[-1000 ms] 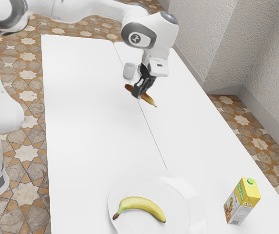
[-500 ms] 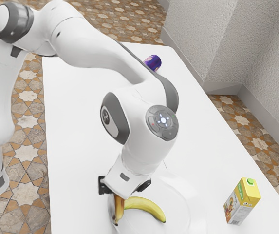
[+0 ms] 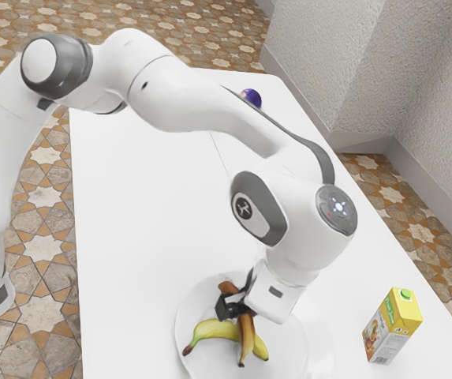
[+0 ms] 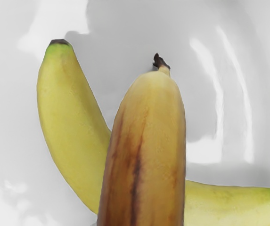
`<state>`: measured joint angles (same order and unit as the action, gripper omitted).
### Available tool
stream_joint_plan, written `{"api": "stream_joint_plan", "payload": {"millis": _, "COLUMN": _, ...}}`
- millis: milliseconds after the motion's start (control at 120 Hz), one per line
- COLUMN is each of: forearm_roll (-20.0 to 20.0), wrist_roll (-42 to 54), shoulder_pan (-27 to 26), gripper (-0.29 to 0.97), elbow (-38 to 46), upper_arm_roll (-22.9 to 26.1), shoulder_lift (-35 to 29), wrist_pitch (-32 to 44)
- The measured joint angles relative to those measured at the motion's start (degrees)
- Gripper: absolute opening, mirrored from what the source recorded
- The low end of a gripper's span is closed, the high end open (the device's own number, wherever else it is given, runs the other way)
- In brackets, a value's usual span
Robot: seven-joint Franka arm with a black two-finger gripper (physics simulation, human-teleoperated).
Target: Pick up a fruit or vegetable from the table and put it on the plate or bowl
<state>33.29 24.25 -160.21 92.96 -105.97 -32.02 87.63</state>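
Banana, the brown overripe one (image 3: 246, 341), is pinched around its middle between my gripper's (image 3: 232, 304) two black fingers. It hangs tilted, stem end down over the plate (image 3: 289, 347). The lower half crosses over the yellow banana (image 3: 208, 332), which lies curved on the plate. I cannot tell whether the two fruits touch or whether the brown tip touches the plate surface.

In the wrist view the brown banana (image 4: 146, 155) stands close under my hand, dark streaks along its skin and a dark tip. The yellow banana (image 4: 73, 136) curves behind it on the white plate (image 4: 248, 70).

The plate sits at the near edge of the white table (image 3: 147, 221), right under my hand. A juice carton (image 3: 392, 325), yellow-green with a green cap, stands upright on the table toward the exterior view's right, well apart from the plate. A small purple object (image 3: 250, 96) sits at the far end of the table, partly hidden behind my arm. Patterned floor tiles (image 3: 44, 237) surround the table, and a rough white wall (image 3: 383, 63) is at the exterior view's right.
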Motion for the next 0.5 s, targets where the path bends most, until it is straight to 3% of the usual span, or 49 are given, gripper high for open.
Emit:
{"api": "stream_joint_plan", "payload": {"millis": 50, "forearm_roll": 0.16, "wrist_roll": 0.40, "shoulder_pan": -0.34, "gripper": 0.12, "elbow": -0.01, "upper_arm_roll": -0.12, "shoulder_lift": -0.15, "wrist_pitch": 0.22}}
{"api": "stream_joint_plan", "payload": {"millis": 150, "forearm_roll": 1.20, "wrist_roll": 1.08, "shoulder_pan": -0.59, "gripper": 0.39, "elbow": -0.02, "upper_arm_roll": -0.13, "shoulder_lift": -0.21, "wrist_pitch": 0.45}}
{"api": "stream_joint_plan", "payload": {"millis": 242, "forearm_roll": 1.59, "wrist_roll": 1.64, "shoulder_pan": -0.61, "gripper": 0.53, "elbow": -0.26, "upper_arm_roll": 0.22, "shoulder_lift": -0.08, "wrist_pitch": 0.52}}
{"api": "stream_joint_plan", "payload": {"millis": 383, "forearm_roll": 3.16, "wrist_roll": 2.64, "shoulder_pan": 0.07, "gripper": 0.62, "elbow": -12.80, "upper_arm_roll": 8.03, "shoulder_lift": 1.87, "wrist_pitch": -5.79}}
{"api": "stream_joint_plan", "payload": {"millis": 500, "forearm_roll": 4.51, "wrist_roll": 3.52, "shoulder_pan": 1.11, "gripper": 0.66, "elbow": -15.83, "upper_arm_roll": 9.76, "shoulder_lift": 3.01, "wrist_pitch": -10.81}}
